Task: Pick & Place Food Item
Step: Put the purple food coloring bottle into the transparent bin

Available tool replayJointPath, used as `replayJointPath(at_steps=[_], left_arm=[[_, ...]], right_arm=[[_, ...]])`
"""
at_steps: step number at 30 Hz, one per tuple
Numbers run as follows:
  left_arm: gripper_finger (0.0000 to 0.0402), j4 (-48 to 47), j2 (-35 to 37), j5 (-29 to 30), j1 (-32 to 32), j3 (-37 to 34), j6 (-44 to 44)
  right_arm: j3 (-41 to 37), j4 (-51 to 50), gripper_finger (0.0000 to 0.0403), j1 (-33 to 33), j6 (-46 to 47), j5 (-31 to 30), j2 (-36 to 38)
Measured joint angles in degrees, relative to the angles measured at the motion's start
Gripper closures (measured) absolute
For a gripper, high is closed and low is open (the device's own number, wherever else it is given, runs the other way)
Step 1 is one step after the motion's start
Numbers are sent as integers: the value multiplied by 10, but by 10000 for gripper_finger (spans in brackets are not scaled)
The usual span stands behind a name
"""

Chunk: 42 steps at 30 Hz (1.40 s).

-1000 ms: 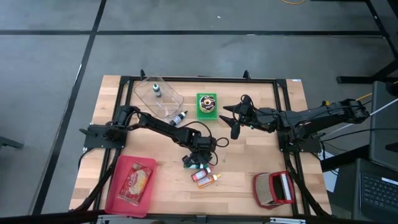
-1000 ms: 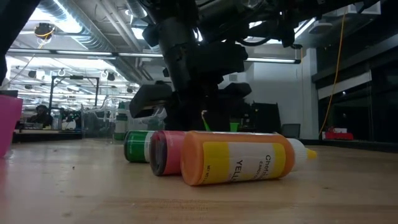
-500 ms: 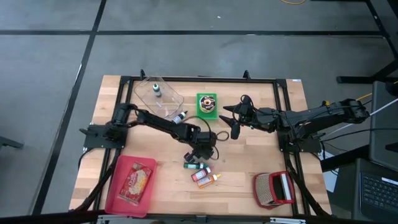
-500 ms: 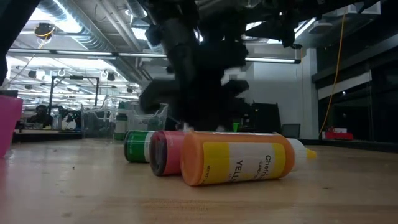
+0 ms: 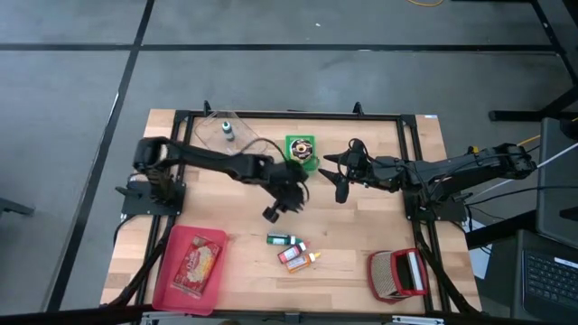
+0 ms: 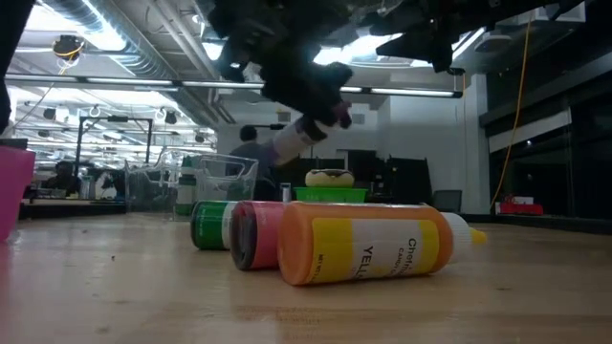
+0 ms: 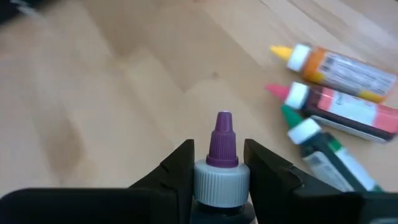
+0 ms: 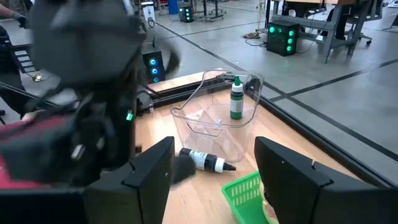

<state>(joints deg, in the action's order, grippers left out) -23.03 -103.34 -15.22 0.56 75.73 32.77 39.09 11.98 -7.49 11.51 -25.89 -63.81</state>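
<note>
Bottle in hand is the fact your next move turns on: your left pincer (image 7: 219, 177) is closed on a purple-tipped bottle (image 7: 221, 155), fingers pressed to either side of its white collar, nozzle pointing forward past the fingertips along the pincer's own line; in the high view the left pincer (image 5: 275, 206) hangs above mid-desk, the bottle lifted clear of the wood; the low view shows the bottle (image 6: 304, 134) tilted in the air, well above the three left lying.

Those three, a green bottle (image 5: 282, 239), a pink bottle (image 5: 291, 253) and an orange bottle (image 5: 303, 261), lie side by side on the desk (image 5: 361, 235) just toward the front edge from your left pincer; the clear tub (image 5: 226, 144), with a green-capped bottle (image 5: 228, 134) standing in it, sits at the back left, well apart from the pincer, and I judge that to be where the held bottle goes; a black-tipped bottle (image 8: 205, 161) lies just outside the tub's wall, so you may need to carry over it.

Your left arm reaches from its base at the left edge, stretched nearly straight across the desk; it is the nearer arm to the tub; the right pincer (image 5: 339, 171) waits with fingers spread wide and empty, beside the green basket (image 5: 300, 151), holding nothing.
</note>
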Motion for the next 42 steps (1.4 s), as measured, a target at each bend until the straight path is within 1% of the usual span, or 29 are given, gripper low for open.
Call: replayJointPath(at_steps=[4, 7, 11, 16, 21, 24, 32, 37, 42], left_arm=[[290, 61, 64, 2, 20, -69, -20], [290, 116, 115, 1, 33, -133, -32], [290, 238, 193, 1, 58, -219, -61], [290, 391, 274, 1, 101, -316, -91], [290, 515, 328, 11, 155, -388, -119], [290, 592, 344, 9, 188, -424, -138], [291, 728, 342, 4, 258, -504, -190], [291, 793, 341, 2, 294, -532, -215], [291, 829, 328, -2, 323, -548, -241]], right_arm=[[0, 0, 176, 0, 0, 0, 0], [0, 1, 176, 0, 0, 0, 0], [0, 2, 176, 0, 0, 0, 0], [0, 2, 176, 0, 0, -2, 0], [0, 4, 176, 0, 1, -2, 0], [0, 4, 176, 0, 1, -2, 0], [0, 4, 176, 0, 2, -2, 0], [0, 4, 176, 0, 2, -2, 0], [0, 4, 176, 0, 2, -2, 0]])
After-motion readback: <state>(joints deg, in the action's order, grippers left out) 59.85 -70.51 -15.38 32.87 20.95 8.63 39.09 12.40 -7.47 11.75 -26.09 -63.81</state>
